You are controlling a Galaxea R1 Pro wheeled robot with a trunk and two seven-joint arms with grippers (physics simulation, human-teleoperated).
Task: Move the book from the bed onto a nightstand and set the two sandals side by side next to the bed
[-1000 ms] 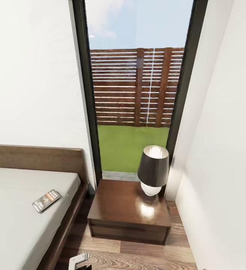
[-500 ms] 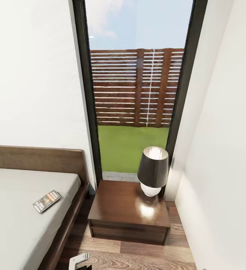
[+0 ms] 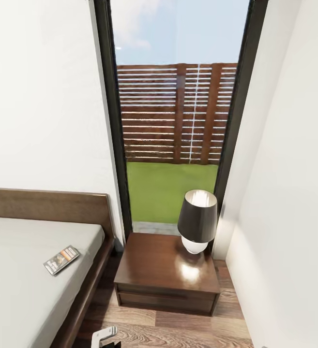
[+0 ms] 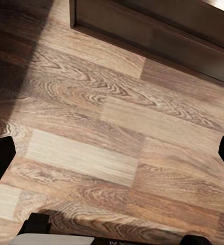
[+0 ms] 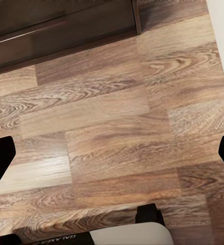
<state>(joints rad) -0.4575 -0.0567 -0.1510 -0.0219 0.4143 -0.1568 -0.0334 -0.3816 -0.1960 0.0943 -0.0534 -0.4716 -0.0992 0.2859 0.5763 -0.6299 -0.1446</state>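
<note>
Book (image 3: 61,259) flat on bed (image 3: 13,290), well apart from left hand (image 4: 112,153) over floor (image 4: 91,132); both hands spread, empty.

Legible text: one item. "GALAXEA", upside down, on the robot body (image 5: 81,238) beneath the right pincer (image 5: 112,153). Book (image 3: 61,259) cover lettering: too small to read.
</note>
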